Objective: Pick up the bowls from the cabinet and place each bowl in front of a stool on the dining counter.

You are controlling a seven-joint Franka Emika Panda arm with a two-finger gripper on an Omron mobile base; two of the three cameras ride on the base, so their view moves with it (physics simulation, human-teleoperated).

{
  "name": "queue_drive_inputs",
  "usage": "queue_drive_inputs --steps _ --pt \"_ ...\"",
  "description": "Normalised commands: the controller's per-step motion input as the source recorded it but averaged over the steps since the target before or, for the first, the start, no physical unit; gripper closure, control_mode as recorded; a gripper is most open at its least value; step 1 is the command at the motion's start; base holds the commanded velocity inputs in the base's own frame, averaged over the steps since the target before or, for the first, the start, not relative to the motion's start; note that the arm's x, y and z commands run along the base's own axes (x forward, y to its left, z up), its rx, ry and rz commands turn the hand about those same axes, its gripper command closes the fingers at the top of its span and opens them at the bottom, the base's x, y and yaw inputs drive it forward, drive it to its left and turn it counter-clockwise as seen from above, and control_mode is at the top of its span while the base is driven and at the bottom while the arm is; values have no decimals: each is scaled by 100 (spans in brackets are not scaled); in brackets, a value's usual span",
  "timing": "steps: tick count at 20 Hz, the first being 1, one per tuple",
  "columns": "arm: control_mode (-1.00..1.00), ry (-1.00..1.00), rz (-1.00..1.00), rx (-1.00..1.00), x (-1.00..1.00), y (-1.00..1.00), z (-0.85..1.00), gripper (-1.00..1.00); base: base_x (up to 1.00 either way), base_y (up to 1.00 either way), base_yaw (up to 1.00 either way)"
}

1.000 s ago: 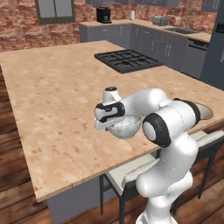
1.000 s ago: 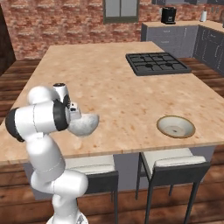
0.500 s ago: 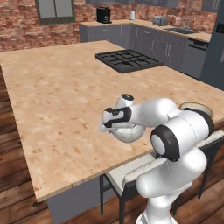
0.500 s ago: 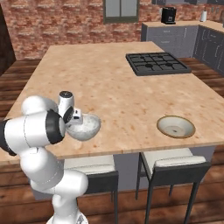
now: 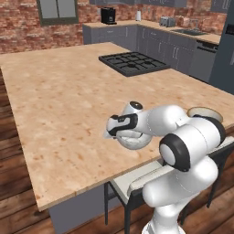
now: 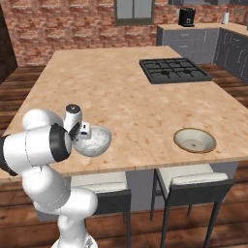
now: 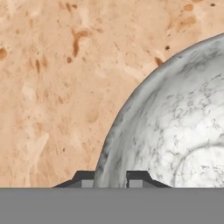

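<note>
Brick walls and grey base units frame the simulated kitchen; at its centre you see the dining counter [image 5: 59, 105], a tan-pink speckled stone top with a black gas cooktop [image 5: 132, 62] set into its far half. A black coffee machine [image 5: 108, 15] stands on the back counter.

Locate the marbled bowl [image 6: 93, 140] near the front edge of the dining counter, upright, directly above one stool [image 6: 103, 184]. In the left base view the same bowl [image 5: 132, 139] sits under the robot's wrist, partly covered by it.

Locate the cream bowl [image 6: 194, 140] further along the same front edge, well apart from the marbled bowl and above the second stool [image 6: 198, 180]. It rests flat on the stone.

Check the gripper [image 7: 111, 178] in the hand view: the two dark fingertips [image 7: 138, 178] straddle the rim of the marbled bowl, one tip outside the wall and one inside. The gap between them is narrow and the rim fills it, so the fingers stand closed on the bowl's rim. In the right base view the gripper [image 6: 83, 132] meets the bowl at its far-left edge. You cannot tell whether the bowl's base touches the stone.
</note>
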Motion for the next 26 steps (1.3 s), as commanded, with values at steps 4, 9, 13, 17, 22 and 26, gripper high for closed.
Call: queue_drive_inputs --steps 4,9,13,17,22,26 --pt "-100 -5 -6 5 0 0 0 -100 0 0 0" --pt "-100 -3 -6 4 0 0 0 -100 0 0 0" --pt "-100 0 -1 0 0 0 0 -100 0 0 0" --pt "-100 0 0 -2 0 3 6 -100 0 0 0" --pt "-100 0 -2 -22 -4 2 68 -100 0 0 0" --pt "-100 0 -2 -31 -58 0 100 -100 0 0 0"
